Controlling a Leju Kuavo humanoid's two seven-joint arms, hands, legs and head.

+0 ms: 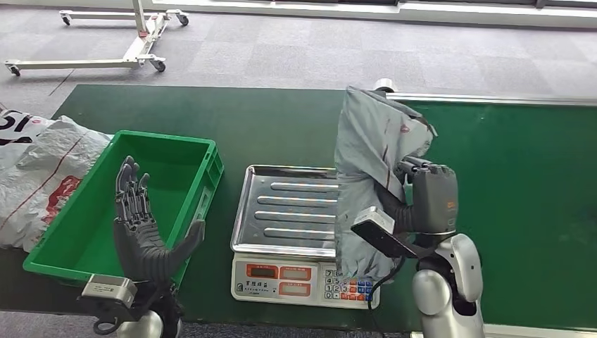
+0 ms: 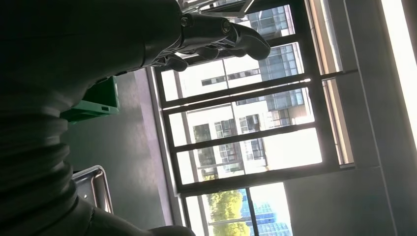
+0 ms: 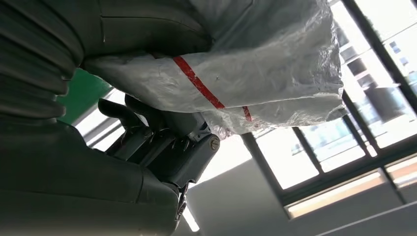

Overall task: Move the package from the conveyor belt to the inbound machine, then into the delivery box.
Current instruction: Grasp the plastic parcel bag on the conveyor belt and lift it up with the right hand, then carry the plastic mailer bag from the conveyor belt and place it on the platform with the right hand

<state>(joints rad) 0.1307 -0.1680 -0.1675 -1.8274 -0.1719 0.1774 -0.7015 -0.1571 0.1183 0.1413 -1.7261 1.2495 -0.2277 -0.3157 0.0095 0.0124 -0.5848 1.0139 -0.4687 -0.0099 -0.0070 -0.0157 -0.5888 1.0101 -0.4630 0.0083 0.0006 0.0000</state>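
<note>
Package [image 1: 369, 165], grey crinkled plastic with a red stripe, hangs upright.

You have open room above the scale tray [image 1: 281, 204]; the held package [image 1: 369, 176] overhangs its right edge, and the left hand [image 1: 144, 225] stands over the green bin [image 1: 204, 158]

The package [image 1: 369, 169] is crinkly grey plastic film, kinda shiny with a red stripe. The scale's tray [image 1: 281, 211] is ribbed bare metal, pretty glossy. The green crate [image 1: 208, 165] looks like smooth hard plastic, and the conveyor belt [image 1: 521, 169] is a matt green, rubbery-looking surface.
</note>
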